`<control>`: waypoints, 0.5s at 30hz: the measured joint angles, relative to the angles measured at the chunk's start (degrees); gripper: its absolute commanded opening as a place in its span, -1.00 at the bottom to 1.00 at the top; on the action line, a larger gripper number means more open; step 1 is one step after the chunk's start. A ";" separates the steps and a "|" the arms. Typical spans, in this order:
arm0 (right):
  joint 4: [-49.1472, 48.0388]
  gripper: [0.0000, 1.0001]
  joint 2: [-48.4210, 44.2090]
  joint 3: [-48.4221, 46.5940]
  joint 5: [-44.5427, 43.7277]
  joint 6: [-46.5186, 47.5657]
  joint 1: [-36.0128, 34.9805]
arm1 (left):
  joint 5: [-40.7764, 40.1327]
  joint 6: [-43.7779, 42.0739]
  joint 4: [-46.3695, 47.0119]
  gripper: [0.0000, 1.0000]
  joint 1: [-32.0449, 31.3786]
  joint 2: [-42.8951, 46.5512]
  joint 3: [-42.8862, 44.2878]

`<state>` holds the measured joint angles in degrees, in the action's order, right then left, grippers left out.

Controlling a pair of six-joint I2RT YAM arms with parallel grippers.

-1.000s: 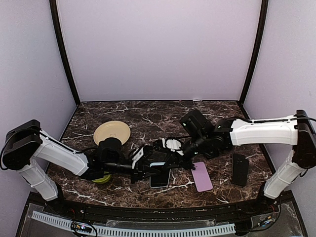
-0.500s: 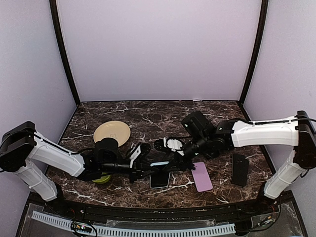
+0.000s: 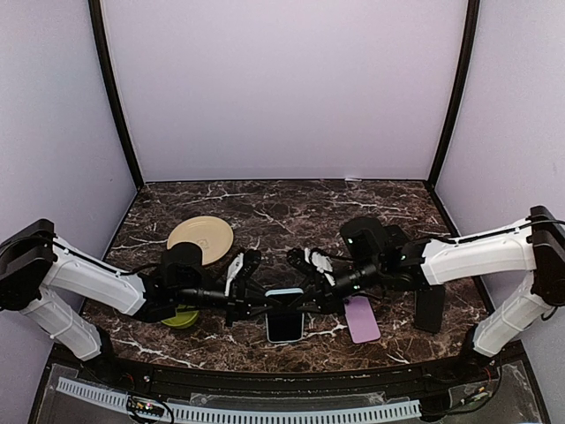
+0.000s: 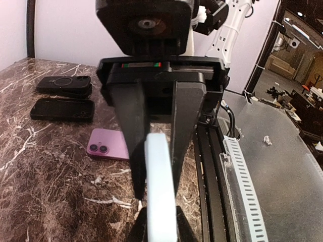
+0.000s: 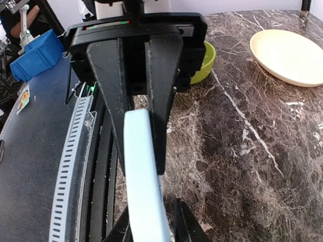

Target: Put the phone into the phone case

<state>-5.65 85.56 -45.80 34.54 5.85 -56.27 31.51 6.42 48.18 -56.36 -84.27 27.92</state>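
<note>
A light blue phone case is held off the marble near the front edge, between the two grippers. Its upturned face looks dark and glossy; whether a phone sits in it I cannot tell. My left gripper comes in from the left and is shut across the case's thickness; its tips press both faces. My right gripper meets it from the right. Its fingers straddle the case, one touching and one a sliver off. A pink phone lies camera-side up to the right.
A black phone and a black case with a ring mark lie at the right. A cream plate and a green bowl sit at the left. The table's front rail is just below the case.
The case has tipped up, but its face still shows dark. The right wrist has turned and its jaws have loosened and partly closed again. The left grip held.
</note>
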 measured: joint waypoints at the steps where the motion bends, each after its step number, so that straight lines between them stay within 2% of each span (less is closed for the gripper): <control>1: -1.09 -0.86 -0.07 0.04 0.68 -1.27 -0.15 | 0.50 0.74 0.83 -1.00 0.22 0.00 0.00; 3: -1.77 -1.00 -0.33 0.11 2.34 -1.77 -0.17 | 1.62 1.79 1.92 -1.00 0.57 0.00 0.00; 4: -1.68 -1.00 -0.57 0.13 2.80 -1.88 -0.15 | 2.32 2.47 2.34 -0.74 0.59 0.00 0.00; 5: -1.33 -1.00 -0.90 0.13 3.28 -2.16 -0.09 | 2.60 2.95 2.67 -0.39 0.59 0.00 -0.02; 6: -0.96 -1.00 -1.18 0.04 3.78 -2.12 0.00 | 2.86 3.48 2.97 0.25 0.59 0.00 -0.02; 8: 0.61 -1.00 -1.29 -0.55 4.63 -2.67 0.79 | 1.70 4.37 3.72 0.72 0.59 0.11 0.04; 9: 1.57 -1.00 -1.14 -0.96 4.96 -3.10 1.49 | 0.15 5.18 3.23 0.84 0.61 0.55 0.11; 11: 4.17 -1.00 0.85 -3.26 6.47 -4.55 4.37 | -5.97 6.01 -0.79 0.91 0.68 2.32 0.61; 15: 8.50 -1.00 12.59 -14.05 8.52 -8.04 10.21 | -19.41 7.28 -14.45 0.94 2.47 5.14 4.90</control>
<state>2.85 98.15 -59.86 43.07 -2.20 -46.06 12.10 13.69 33.74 -53.89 -79.13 32.82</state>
